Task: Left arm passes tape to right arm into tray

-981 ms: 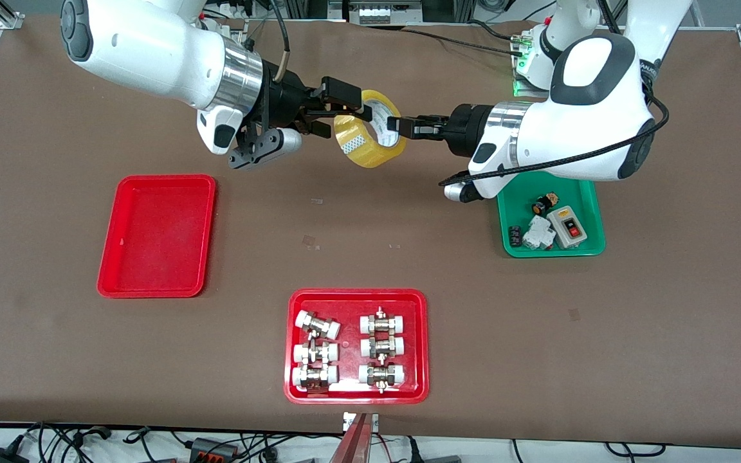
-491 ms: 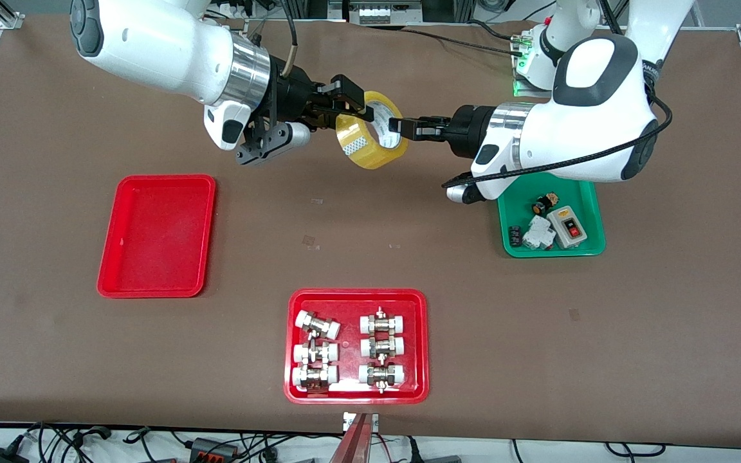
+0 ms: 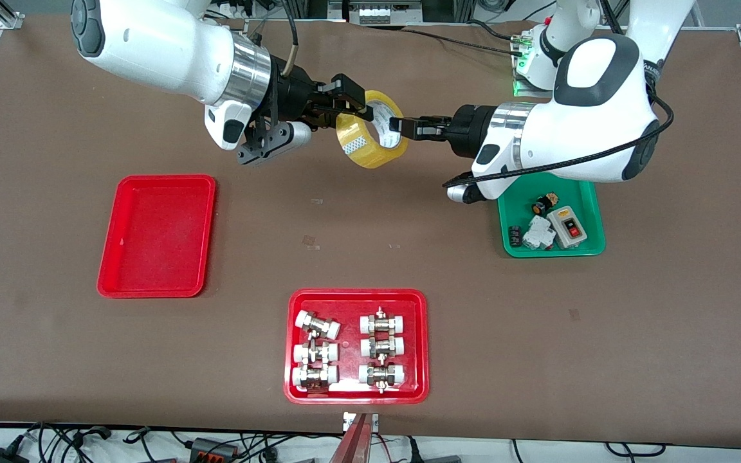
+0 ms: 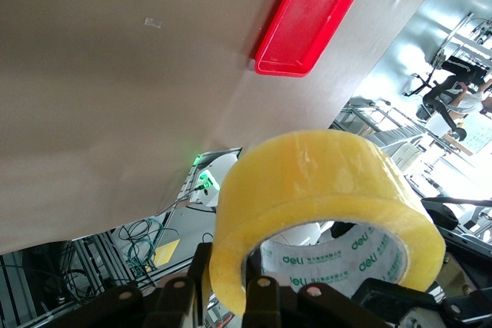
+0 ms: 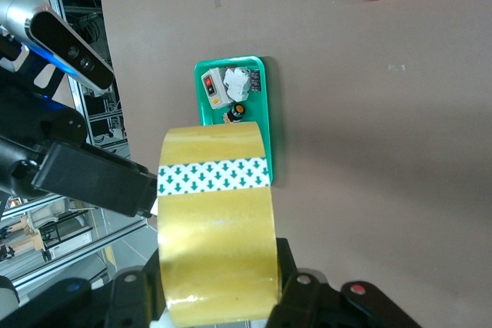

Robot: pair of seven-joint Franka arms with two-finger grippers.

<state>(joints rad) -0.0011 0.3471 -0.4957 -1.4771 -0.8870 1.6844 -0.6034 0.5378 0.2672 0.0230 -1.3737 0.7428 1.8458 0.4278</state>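
The yellowish tape [image 3: 370, 128] hangs upright in the air over the bare table, between the two arms. My left gripper [image 3: 399, 126] is shut on the ring's wall, one finger inside the white core and one outside, as the left wrist view [image 4: 231, 282] shows on the tape [image 4: 323, 190]. My right gripper [image 3: 345, 103] is shut on the tape across its width, with a finger against each flat side; the right wrist view [image 5: 219, 270] shows this on the tape [image 5: 215, 213]. The plain red tray [image 3: 157, 235] lies empty toward the right arm's end, nearer the front camera.
A red tray with metal fittings [image 3: 356, 344] lies near the table's front edge. A green tray [image 3: 550, 222] with switches lies under the left arm, and it shows in the right wrist view [image 5: 231, 113]. Cables run along the table's edges.
My right gripper moved in onto the tape and its fingers closed against the sides. The left gripper and tape stayed almost in place.
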